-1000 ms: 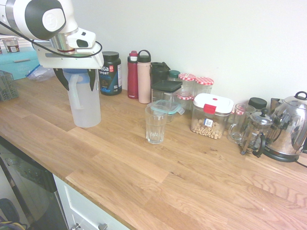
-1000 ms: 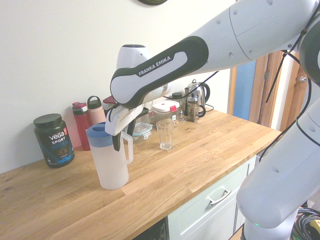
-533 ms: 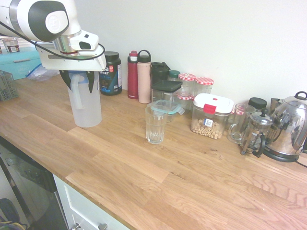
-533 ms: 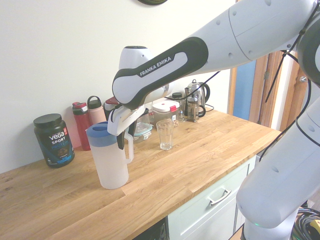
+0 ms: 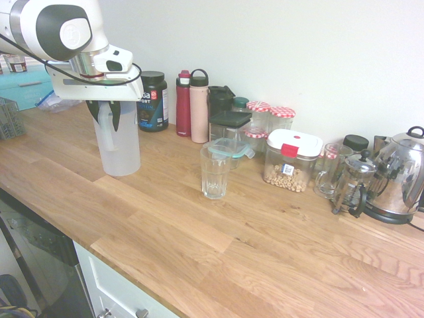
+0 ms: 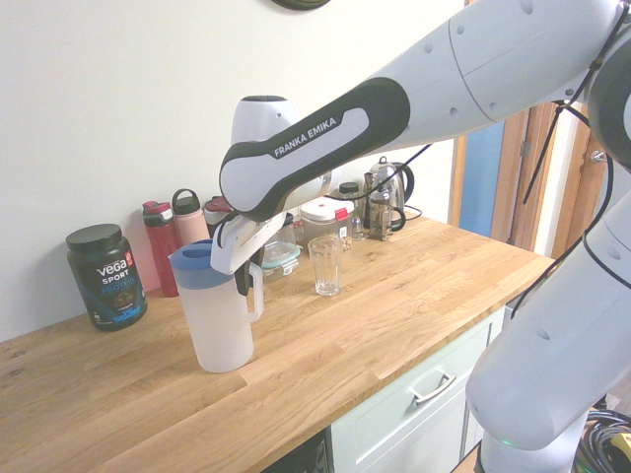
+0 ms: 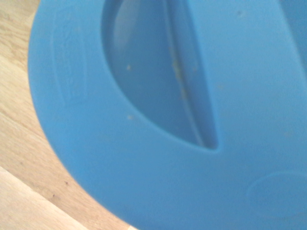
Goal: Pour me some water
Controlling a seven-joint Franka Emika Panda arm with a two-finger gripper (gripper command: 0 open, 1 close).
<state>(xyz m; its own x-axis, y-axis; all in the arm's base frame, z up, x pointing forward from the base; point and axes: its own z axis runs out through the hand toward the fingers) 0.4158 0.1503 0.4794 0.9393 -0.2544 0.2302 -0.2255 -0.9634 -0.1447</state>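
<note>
The pitcher (image 6: 219,320) stands upright on the table (image 5: 265,245), in from the front edge, its blue lid (image 7: 144,167) on. Its handle (image 6: 257,296) runs down the side facing that edge. The gripper (image 5: 106,119) comes from above and reaches down astride the handle's upper part, so the handle lies directly between its two sides, along the way it points. Whether it has clamped on or merely surrounds the handle I cannot tell.

The glass (image 5: 215,175) stands upright, apart from the pitcher, toward the table's kettle end. Behind, along the wall, are the black tub (image 5: 153,103), red bottle (image 5: 183,106) and pink bottle (image 5: 199,112); the kettle (image 5: 397,175) is farther along. A firm grip, then a straight lift, seems the next need; a loose one could let the pitcher swing.
</note>
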